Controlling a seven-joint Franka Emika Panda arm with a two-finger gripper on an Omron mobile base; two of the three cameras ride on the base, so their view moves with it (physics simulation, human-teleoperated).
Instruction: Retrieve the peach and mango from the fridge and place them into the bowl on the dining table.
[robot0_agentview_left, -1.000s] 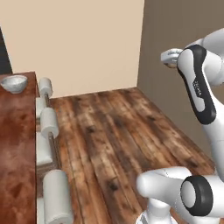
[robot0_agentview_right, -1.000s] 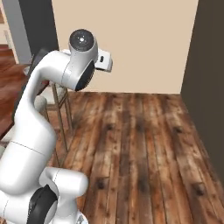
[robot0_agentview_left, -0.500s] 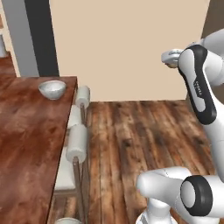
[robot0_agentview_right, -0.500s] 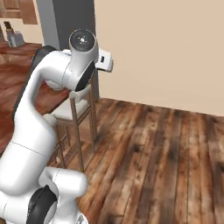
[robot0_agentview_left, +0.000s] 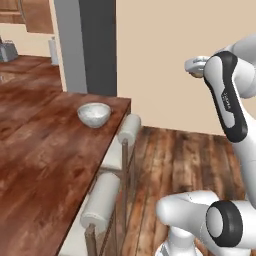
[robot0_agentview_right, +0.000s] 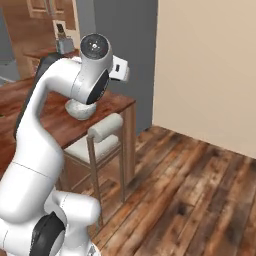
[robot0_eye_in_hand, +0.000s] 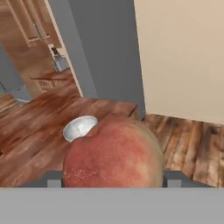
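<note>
One fruit is being carried at this point: the peach (robot0_eye_in_hand: 113, 153) is clamped between the fingertips of the gripper (robot0_eye_in_hand: 111, 178), filling the lower part of the hand view with its reddish-pink skin. Compared with a second ago the whole scene has swung round in both base views, which is read as the base turning rather than anything being shifted on the table. The bowl (robot0_agentview_left: 94, 114) used to sit tiny in the far corner of the left base view, and now it's seen nearer the middle, close to the edge of the dining table (robot0_agentview_left: 35, 165). Stools (robot0_agentview_left: 102, 200) are tucked along that edge, between the robot and the tabletop. The bowl looks empty from here, so the mango is judged to be a later trip. The arm is held up high and well short of the bowl, so more driving or reaching is probably needed before the peach can be let go.
</note>
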